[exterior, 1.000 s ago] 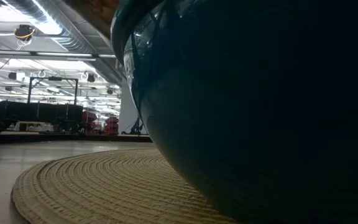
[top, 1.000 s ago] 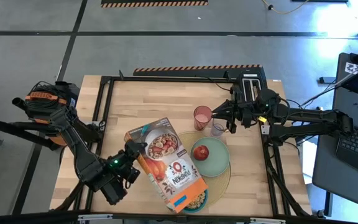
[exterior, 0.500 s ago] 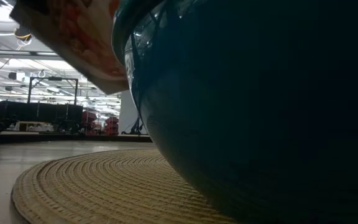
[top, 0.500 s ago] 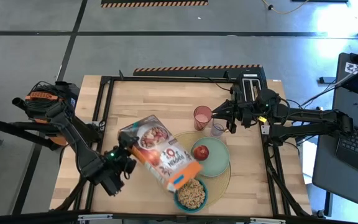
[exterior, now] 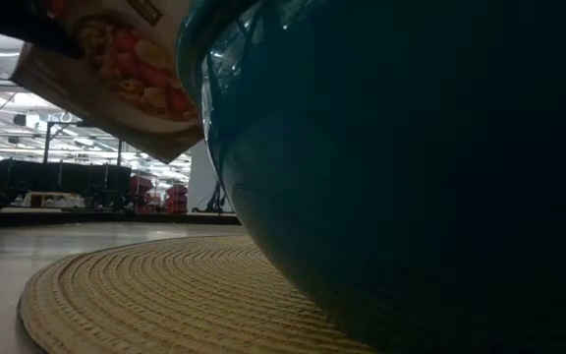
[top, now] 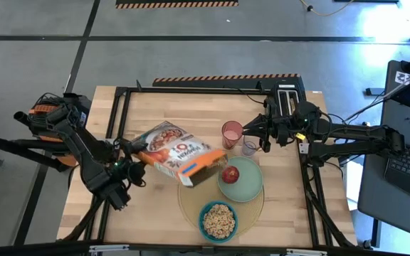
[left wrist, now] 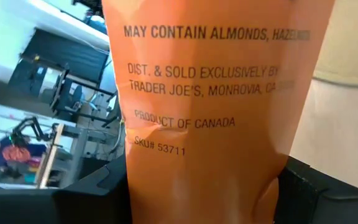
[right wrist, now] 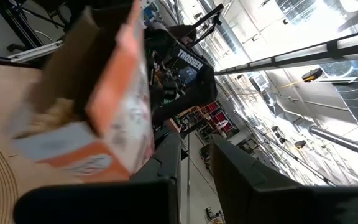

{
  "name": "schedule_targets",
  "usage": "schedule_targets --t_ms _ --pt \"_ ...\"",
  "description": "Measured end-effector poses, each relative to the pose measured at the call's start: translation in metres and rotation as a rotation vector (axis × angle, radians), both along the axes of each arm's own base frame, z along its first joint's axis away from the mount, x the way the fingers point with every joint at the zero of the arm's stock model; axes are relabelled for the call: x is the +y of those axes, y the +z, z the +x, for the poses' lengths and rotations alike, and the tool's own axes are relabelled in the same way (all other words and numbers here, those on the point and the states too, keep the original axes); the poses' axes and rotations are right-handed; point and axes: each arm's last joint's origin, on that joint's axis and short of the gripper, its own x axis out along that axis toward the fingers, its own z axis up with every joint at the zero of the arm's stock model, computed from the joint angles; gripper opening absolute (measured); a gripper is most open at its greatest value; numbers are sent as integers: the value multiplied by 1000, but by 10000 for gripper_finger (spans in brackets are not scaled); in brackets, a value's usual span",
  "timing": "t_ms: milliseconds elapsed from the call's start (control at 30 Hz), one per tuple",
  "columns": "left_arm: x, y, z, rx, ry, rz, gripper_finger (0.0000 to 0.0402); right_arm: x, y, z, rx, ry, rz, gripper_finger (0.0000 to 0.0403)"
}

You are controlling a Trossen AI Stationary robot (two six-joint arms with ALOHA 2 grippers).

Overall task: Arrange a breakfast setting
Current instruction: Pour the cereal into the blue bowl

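Observation:
My left gripper is shut on an orange cereal box, held above the table to the left of the round yellow placemat. On the placemat stand a blue bowl with cereal in it and a pale green plate bearing a red apple. The bowl's wall fills the low view, with the box above it. A pink cup and a clear mug stand behind the plate. My right gripper is nearly closed, just right of the mug. Toast and spoon are out of view. My left gripper pinches the cereal box near its closed end between its two fingers; the narrow orange side panel runs out between them. The fingers come from the table's left. The box is lifted clear, tilted, its open end toward the plate.
A black frame rail runs around the wooden tabletop. Bare wood lies at the far middle and at the near left of the table.
My left gripper has drawn back toward the table's far left with the cereal box. The box has swung from lying over the bowl, open end down, to lying across toward the plate. The bowl now shows uncovered, with cereal in it.

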Motion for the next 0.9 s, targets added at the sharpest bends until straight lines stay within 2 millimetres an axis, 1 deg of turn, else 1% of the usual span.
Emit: schedule_targets --t_ms 133,267,467,600,700,767,900 --pt "9 -11 -9 -130 22 -32 249 0 0 0 0 0 0 57" --pt "20 -27 -17 -277 41 -75 249 0 0 0 0 0 0 57" --pt "42 -53 -33 -568 48 -147 246 0 0 0 0 0 1 57" --pt "59 -65 -45 -753 30 -209 242 0 0 0 -4 0 -4 57" --pt "69 -70 -51 -852 50 -273 241 0 1 0 -10 -1 -9 57" --pt "70 -72 -51 -887 72 -313 241 0 1 0 -14 -3 -22 57" --pt "63 -76 -45 -928 87 -353 241 0 1 0 -21 -5 -35 57"
